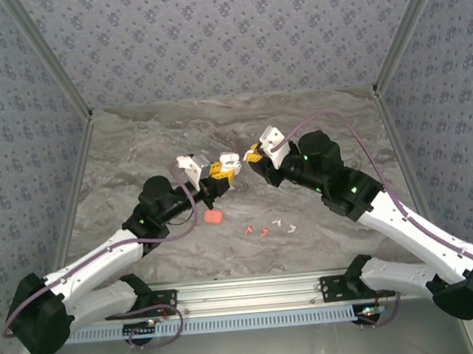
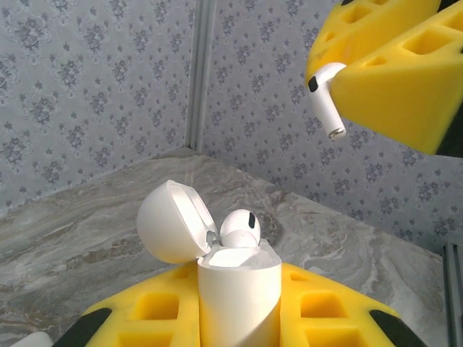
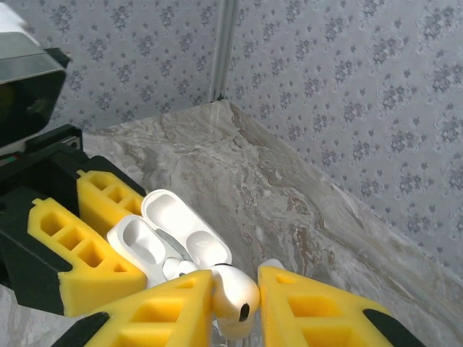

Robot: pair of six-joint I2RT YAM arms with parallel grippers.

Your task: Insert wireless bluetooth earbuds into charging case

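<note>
My left gripper (image 2: pixel 239 307) is shut on a white charging case (image 2: pixel 239 285) held upright above the table. Its lid (image 2: pixel 168 220) is swung open and one white earbud (image 2: pixel 241 227) sits in a slot. My right gripper (image 3: pixel 236 293) is shut on a second white earbud (image 3: pixel 233 291), its stem pointing down. It hovers just right of the open case (image 3: pixel 170 238). From the left wrist, that earbud (image 2: pixel 325 97) hangs at the upper right, apart from the case. In the top view the left gripper (image 1: pixel 220 172) and right gripper (image 1: pixel 253 153) nearly meet.
An orange-red rounded case (image 1: pixel 213 216) lies on the marble table (image 1: pixel 136 152) under the left arm. Two orange-red earbuds (image 1: pixel 249 229) and two white earbuds (image 1: pixel 290 227) lie loose to its right. Patterned walls enclose the back and sides.
</note>
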